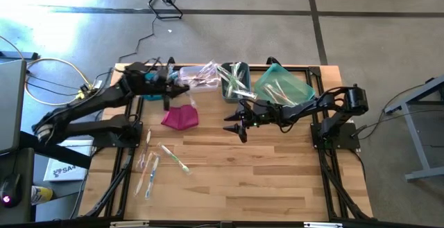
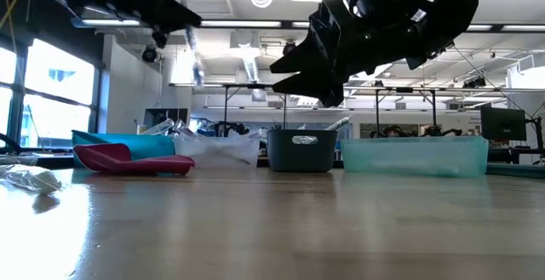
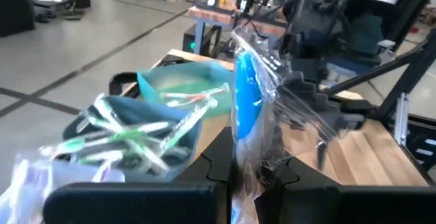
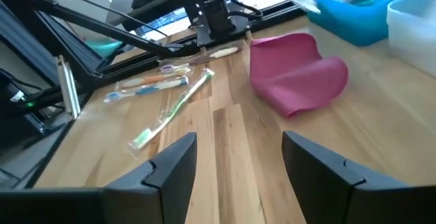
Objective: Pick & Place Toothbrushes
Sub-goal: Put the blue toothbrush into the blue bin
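My left gripper (image 3: 246, 173) is over the far left of the table, above the bins (image 1: 170, 82), shut on a blue-handled toothbrush (image 3: 245, 101) in a clear wrapper. My right gripper (image 4: 238, 163) hovers open over the table's middle (image 1: 236, 124), right of the magenta pouch (image 1: 180, 117), touching nothing. Several loose toothbrushes (image 1: 149, 164) lie flat on the wood near the left edge; they also show in the right wrist view (image 4: 170, 112). More toothbrushes sit in the grey bin (image 3: 136, 139) and the teal bin (image 1: 281, 86). My left gripper pinches the wrapped blue toothbrush between its two fingers at the handle's lower part (image 3: 244, 157). The rest of the handle and the crinkled wrapper (image 3: 293, 108) stick out past the fingertips. The toothbrush is lifted clear of table and bins, a pale streak in the low view (image 2: 197, 59).
Along the far edge stand a blue bin (image 2: 128, 144), a clear bin (image 1: 200, 75), the grey bin (image 1: 234, 82) and the teal bin (image 2: 415, 155). The magenta pouch (image 4: 296, 71) lies in front of them. Bare wood stretches across the middle and right of the near half (image 1: 263, 179).
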Robot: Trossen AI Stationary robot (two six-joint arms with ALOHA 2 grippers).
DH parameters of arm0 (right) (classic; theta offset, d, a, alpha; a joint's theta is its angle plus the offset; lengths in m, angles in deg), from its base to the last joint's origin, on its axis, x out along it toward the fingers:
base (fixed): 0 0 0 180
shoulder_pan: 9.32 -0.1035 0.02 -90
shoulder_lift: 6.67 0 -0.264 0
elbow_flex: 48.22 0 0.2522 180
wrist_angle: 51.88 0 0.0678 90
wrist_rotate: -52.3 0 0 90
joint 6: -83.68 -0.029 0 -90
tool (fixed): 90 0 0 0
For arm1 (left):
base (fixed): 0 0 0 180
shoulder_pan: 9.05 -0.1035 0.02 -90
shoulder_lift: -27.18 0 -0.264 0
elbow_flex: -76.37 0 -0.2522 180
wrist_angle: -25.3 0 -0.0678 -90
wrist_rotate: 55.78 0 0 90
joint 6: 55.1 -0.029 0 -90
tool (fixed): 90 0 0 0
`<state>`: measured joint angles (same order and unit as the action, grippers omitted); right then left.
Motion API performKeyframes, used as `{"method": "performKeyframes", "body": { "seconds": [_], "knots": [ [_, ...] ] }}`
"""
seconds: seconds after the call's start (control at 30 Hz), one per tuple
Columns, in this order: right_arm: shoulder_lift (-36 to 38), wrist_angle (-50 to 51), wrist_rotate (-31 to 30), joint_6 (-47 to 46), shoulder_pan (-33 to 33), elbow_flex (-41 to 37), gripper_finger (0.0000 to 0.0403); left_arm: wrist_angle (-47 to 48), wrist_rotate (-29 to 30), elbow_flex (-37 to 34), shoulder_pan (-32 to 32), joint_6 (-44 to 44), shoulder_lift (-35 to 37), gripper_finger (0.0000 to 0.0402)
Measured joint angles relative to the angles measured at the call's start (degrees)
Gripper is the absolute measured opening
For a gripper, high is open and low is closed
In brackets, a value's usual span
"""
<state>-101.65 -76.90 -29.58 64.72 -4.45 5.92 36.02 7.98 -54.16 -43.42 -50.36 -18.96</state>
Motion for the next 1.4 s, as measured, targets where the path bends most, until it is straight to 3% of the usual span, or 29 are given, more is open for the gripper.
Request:
{"method": "performKeyframes", "body": {
  "seconds": [0.07,0.3,0.5,0.63,0.8,0.93,1.4],
  "knots": [
    [0.0,0.5,0.0,-0.3,0.0,0.0,0.0207,5.1,0.2,0.0,-0.2,-0.2,4.5,0.0024],
    [0.0,0.6,-0.3,-0.3,0.0,0.0,0.0207,16.7,9.5,-1.1,-0.1,-0.1,19.2,0.0024],
    [0.0,0.5,-0.5,-0.3,0.0,0.0,0.0207,15.7,17.3,-8.9,-0.1,3.9,31.2,0.0024],
    [0.0,0.4,-0.7,-0.3,0.0,0.0,0.0207,8.6,23.7,-17.9,-0.1,8.1,36.6,0.0024],
    [0.0,0.4,-0.7,-0.6,0.0,0.0,0.0207,-0.3,33.9,-27.9,-0.1,10.6,40.2,0.0024],
    [0.0,0.4,-0.5,-1.7,-0.1,0.0,0.0207,-0.1,42.1,-29.6,-0.1,10.8,40.8,0.0024],
    [0.0,0.4,-2.4,-0.9,-0.2,0.0,0.0207,0.2,51.9,-29.6,-0.1,10.6,40.7,0.0024]
  ]
}}
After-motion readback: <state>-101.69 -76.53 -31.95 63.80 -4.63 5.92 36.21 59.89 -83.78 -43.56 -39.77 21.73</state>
